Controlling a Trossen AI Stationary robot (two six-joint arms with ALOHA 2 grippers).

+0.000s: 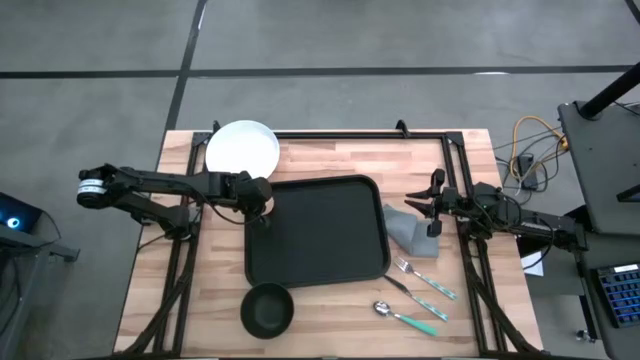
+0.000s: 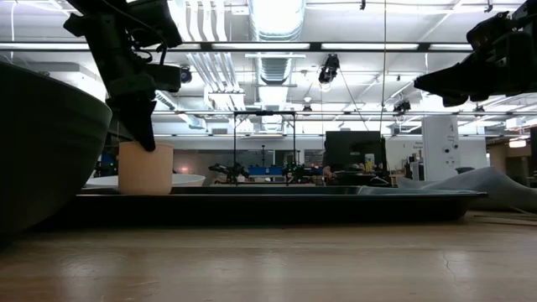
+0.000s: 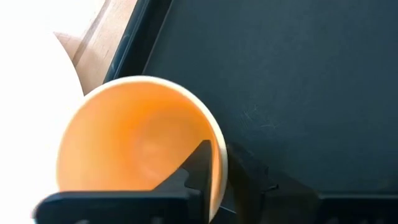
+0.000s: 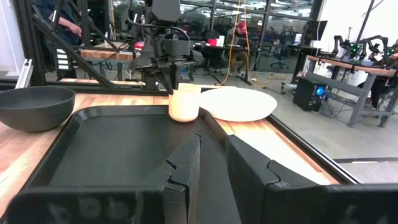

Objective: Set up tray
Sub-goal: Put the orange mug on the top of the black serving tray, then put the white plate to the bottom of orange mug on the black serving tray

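Cup (image 4: pixel 184 102) upright in tray (image 1: pixel 330 245), far-left corner. Left tool (image 4: pixel 172 85) straddles its rim, fingers parted. Right tool (image 1: pixel 436 203) aloft, its grip slightly open

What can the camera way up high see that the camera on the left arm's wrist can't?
Only the high view shows the dark bowl, fork, spoon, grey cloth and the right claw waiting beside the tray. Only the left wrist view looks into the cup, showing it empty and orange inside. Both show the black tray and the left claw at the cup's rim, on the tray's corner.
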